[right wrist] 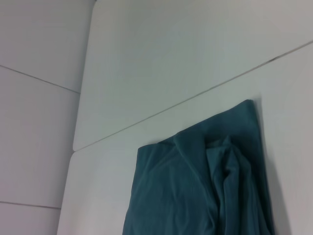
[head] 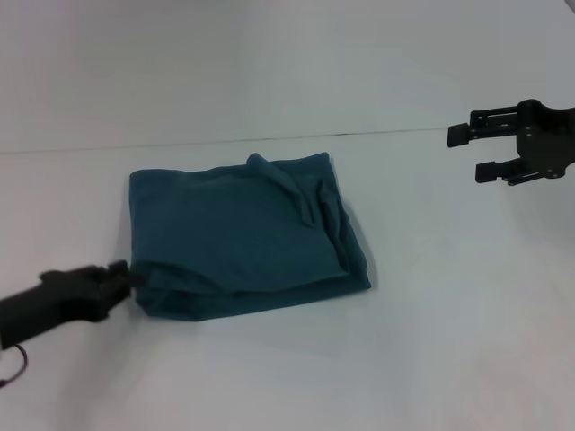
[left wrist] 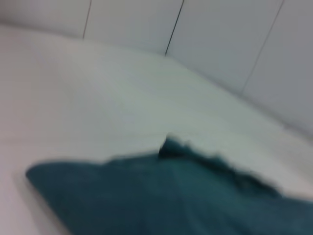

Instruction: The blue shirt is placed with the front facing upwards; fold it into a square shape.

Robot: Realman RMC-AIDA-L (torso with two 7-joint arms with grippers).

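Note:
The blue shirt lies on the white table as a rough square of several layers, with bunched folds along its right side. No print shows, only plain teal cloth. My left gripper is low at the shirt's near left corner, right against the cloth edge. The left wrist view shows the shirt close up. My right gripper hangs open and empty in the air, well to the right of the shirt and beyond it. In the right wrist view the shirt lies farther off.
A thin seam crosses the white surface just behind the shirt. Bare white table surrounds the cloth on every side.

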